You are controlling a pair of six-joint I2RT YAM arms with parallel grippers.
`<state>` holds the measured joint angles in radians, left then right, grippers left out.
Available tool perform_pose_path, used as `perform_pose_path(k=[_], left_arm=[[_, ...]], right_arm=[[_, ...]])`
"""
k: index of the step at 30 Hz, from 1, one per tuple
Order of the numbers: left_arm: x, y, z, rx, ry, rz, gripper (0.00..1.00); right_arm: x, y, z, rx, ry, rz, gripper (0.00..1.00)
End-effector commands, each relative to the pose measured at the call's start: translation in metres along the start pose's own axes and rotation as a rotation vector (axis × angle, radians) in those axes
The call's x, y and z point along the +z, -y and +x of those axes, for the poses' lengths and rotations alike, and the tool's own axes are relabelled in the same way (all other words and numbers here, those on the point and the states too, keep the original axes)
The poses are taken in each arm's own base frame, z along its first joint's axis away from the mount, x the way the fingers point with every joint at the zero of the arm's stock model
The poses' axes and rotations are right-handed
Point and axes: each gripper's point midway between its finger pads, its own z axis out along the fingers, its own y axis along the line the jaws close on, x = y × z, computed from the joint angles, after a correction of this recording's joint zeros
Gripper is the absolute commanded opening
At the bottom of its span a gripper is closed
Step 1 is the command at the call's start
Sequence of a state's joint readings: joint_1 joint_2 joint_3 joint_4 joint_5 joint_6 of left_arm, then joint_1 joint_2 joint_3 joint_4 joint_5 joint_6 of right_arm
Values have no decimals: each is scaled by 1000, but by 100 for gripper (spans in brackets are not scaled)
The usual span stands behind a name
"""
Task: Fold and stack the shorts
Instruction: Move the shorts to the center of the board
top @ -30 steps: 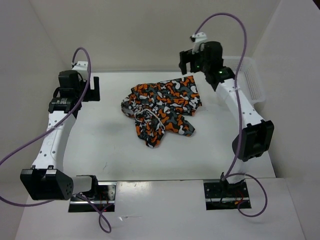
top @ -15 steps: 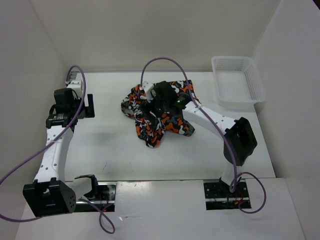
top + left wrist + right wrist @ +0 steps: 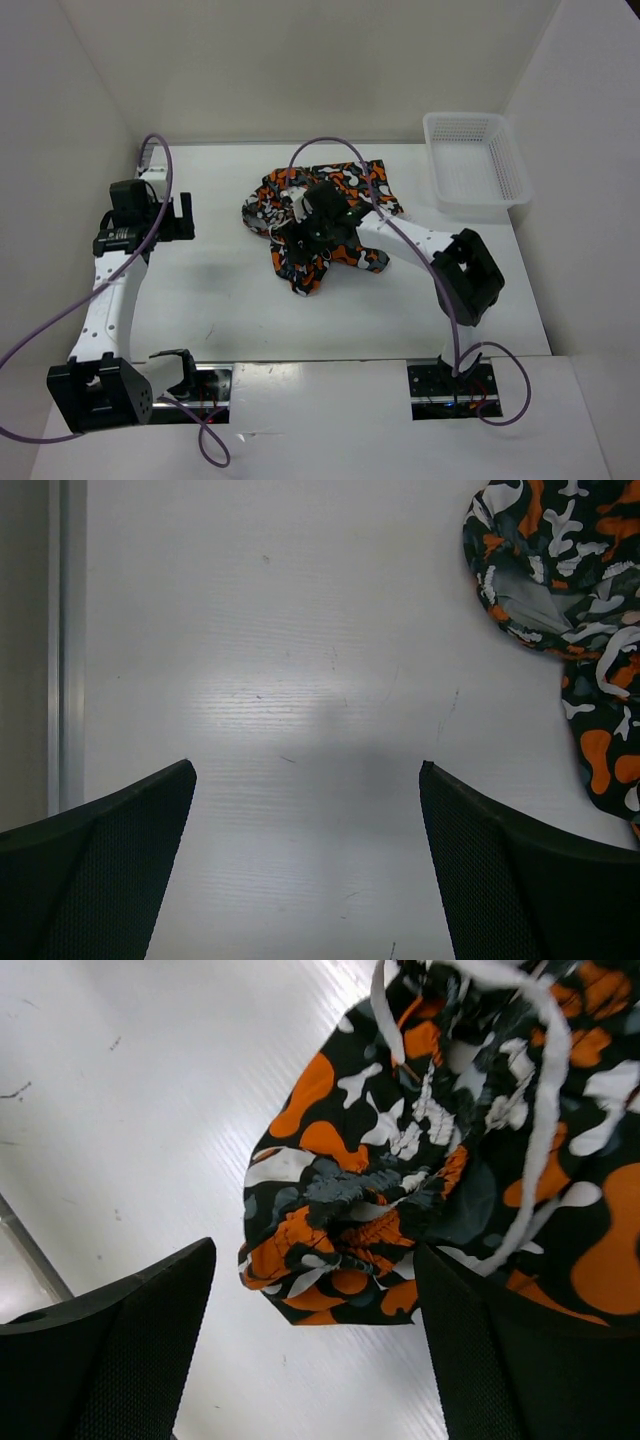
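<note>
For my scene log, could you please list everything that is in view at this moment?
shorts: one, orange, grey, white and black print, crumpled mid-table
drawstring: one, white, on the shorts
basket: one, white mesh, table's far right corner
table: one, white, beneath everything
cables: two, purple, looping along the arms
left gripper: one, black, open over bare table left of the shorts
right gripper: one, black, open over the shorts' bunched edge

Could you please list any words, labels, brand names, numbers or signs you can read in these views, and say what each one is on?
None: no readable text appears in any view.
The shorts carry only an orange, grey, white and black blotch print, with no label visible.
The white mesh basket and the table show no markings.
</note>
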<state>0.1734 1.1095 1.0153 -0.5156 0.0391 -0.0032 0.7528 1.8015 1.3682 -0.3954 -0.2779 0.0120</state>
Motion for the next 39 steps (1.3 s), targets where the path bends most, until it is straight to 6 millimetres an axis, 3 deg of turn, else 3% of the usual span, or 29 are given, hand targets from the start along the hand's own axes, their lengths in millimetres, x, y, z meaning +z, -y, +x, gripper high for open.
perform_pose_path(k=[1, 2, 5, 6, 9, 11, 13, 15, 16, 18, 20, 21, 23, 24, 26, 28, 29, 31, 32, 33, 34, 35, 37, 39], left_arm=[[2, 3, -9, 1, 17, 29, 99], [2, 3, -9, 1, 17, 29, 99], [3, 3, -12, 1, 19, 28, 99], [3, 3, -12, 1, 19, 28, 99], [3, 1, -12, 1, 18, 19, 99], [3, 0, -11, 1, 17, 10, 99], [3, 0, -11, 1, 17, 10, 99], [6, -2, -12, 1, 18, 1, 99], [4, -2, -17, 2, 29, 0, 99], [7, -11, -21, 1, 33, -46, 99], [6, -23, -36, 1, 69, -112, 99], [7, -29, -39, 0, 75, -142, 99], [1, -53, -55, -15, 116, -261, 99], [-4, -65, -60, -28, 130, -312, 99], [-12, -85, -68, -51, 156, -389, 99], [-16, -90, -72, -58, 169, -407, 99], [-16, -92, -72, -63, 168, -406, 99], [-13, -84, -69, -57, 155, -359, 99], [-12, -81, -69, -56, 156, -342, 99], [-10, -75, -67, -52, 149, -303, 99], [-9, -71, -65, -51, 141, -280, 99], [-8, -68, -69, -49, 145, -261, 99], [-4, -58, -68, -45, 133, -200, 99], [-4, -51, -74, -41, 147, -161, 99]], right_arm=[[22, -3, 13, 78, -19, -21, 83], [29, 6, 13, 90, -20, 19, 79], [35, 20, -5, 80, 27, 89, 49], [39, 28, -7, 71, 29, 130, 26], [25, 44, -52, -71, 117, 221, 0], [1, 50, -90, -304, 181, 267, 0], [-43, 47, -128, -449, 263, 324, 0], [-77, 34, -149, -610, 316, 319, 0], [-111, 10, -166, -669, 409, 264, 0], [-159, -20, -203, -736, 576, 226, 0], [-186, -47, -225, -728, 666, 138, 0], [-215, -63, -250, -700, 747, 112, 0], [-220, -81, -259, -728, 769, 24, 0], [-238, -92, -266, -745, 790, -2, 0], [-237, -96, -260, -766, 756, -34, 0], [-226, -78, -238, -820, 674, 43, 0], [-209, -46, -208, -799, 582, 168, 0], [-224, 28, -197, -750, 563, 434, 0], [-204, 64, -171, -675, 490, 484, 6], [-216, 113, -165, -526, 481, 576, 27], [-213, 145, -150, -432, 423, 643, 55], [-204, 173, -149, -365, 379, 681, 83], [-202, 210, -133, -231, 307, 744, 98], [-205, 216, -147, -196, 331, 772, 100]])
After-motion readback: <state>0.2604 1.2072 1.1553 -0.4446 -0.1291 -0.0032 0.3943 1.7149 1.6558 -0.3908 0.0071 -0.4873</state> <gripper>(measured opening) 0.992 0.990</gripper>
